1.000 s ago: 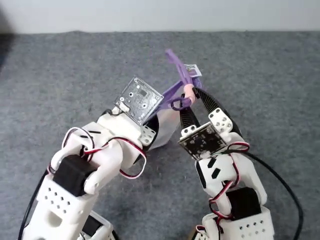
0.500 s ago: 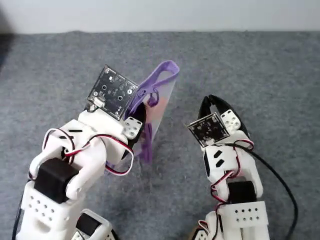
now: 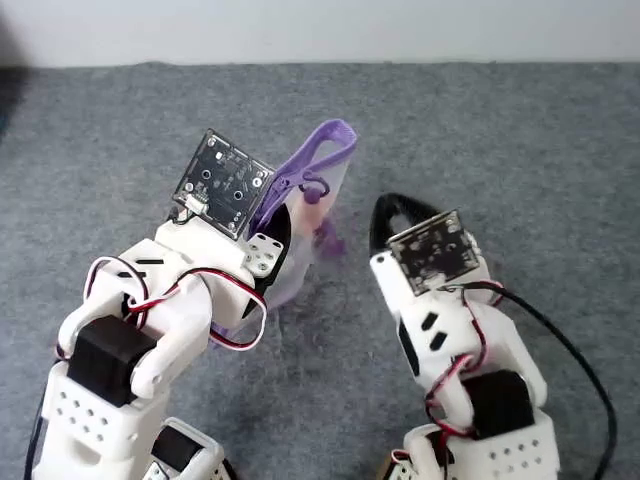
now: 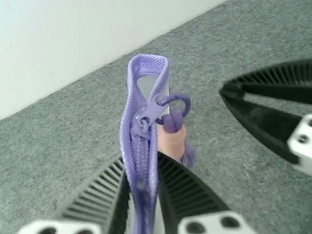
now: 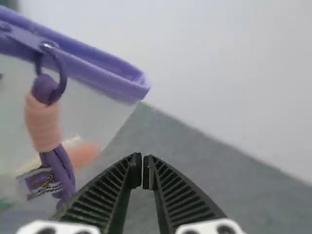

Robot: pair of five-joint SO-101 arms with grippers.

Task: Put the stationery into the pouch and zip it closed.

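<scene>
A clear pouch (image 3: 312,215) with a purple zipper edge (image 3: 305,165) hangs upright above the grey table. My left gripper (image 3: 278,240) is shut on that zipper edge (image 4: 142,126), with its fingers (image 4: 183,187) on both sides of it. The zipper pull (image 4: 168,105) sits near the pouch's far end, and a pink bead (image 4: 171,141) and purple cord dangle from it. My right gripper (image 3: 380,222) is shut on nothing, just to the right of the pouch. In the right wrist view its tips (image 5: 142,165) sit to the right of the pouch (image 5: 92,112), away from the bead (image 5: 43,122). Something pinkish (image 5: 80,151) shows through the wall.
Grey carpet-like table surface (image 3: 520,140) lies all round the arms, with a white wall (image 3: 320,30) along the back edge. A black cable (image 3: 575,365) trails from the right arm.
My right gripper let go of the zipper pull and swung back, then left toward the pouch. My left arm pulled the pouch to the left and stood it upright.
</scene>
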